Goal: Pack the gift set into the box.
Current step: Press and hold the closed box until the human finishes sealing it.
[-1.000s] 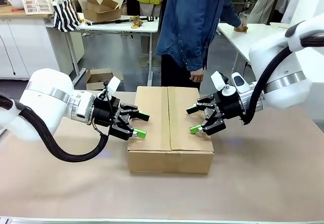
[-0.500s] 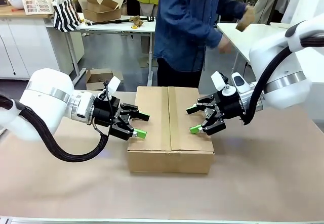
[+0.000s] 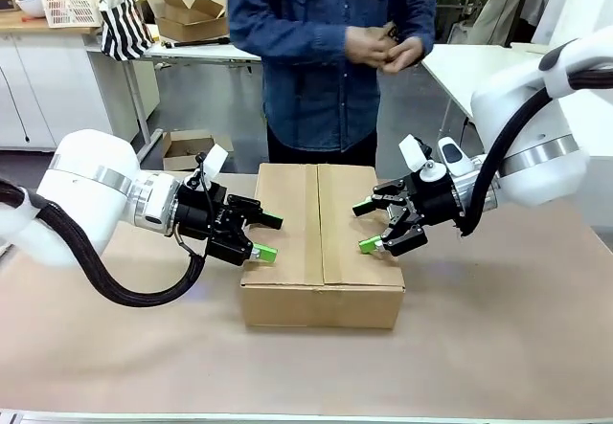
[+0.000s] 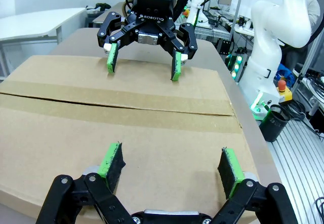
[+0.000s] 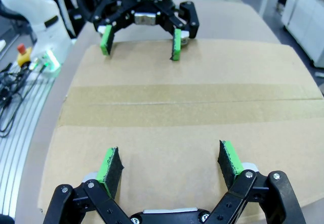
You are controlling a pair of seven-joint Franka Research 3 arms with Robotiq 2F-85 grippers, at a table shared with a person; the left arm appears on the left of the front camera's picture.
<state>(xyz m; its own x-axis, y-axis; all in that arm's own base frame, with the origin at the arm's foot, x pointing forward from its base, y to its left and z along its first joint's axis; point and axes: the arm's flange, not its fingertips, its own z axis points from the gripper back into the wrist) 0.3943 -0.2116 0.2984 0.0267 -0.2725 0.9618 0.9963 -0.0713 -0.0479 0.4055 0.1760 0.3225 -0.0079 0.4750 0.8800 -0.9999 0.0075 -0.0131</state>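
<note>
Left hand (image 3: 257, 236): at left of centre in the front view, it is being held with fingers spread wide and nothing between them, its green pads (image 4: 114, 161) hovering at the left edge of the box top.

Box (image 3: 321, 242): at the frame's centre it is lying on the table (image 3: 498, 338), flaps folded shut, the centre seam (image 3: 318, 223) running away from the camera toward the person (image 3: 326, 51).

Right hand (image 3: 375, 226): at right of centre, it is being held wide apart and empty, over the right edge of the box top.

Gift set: it is not being shown; presumably it is already inside the shut box.

Key relation: the box is lying directly between the two hands, each facing the other across the seam. The long axis of the top is running parallel to the seam. Both hands are about equally near, so neither is being favoured.
</note>
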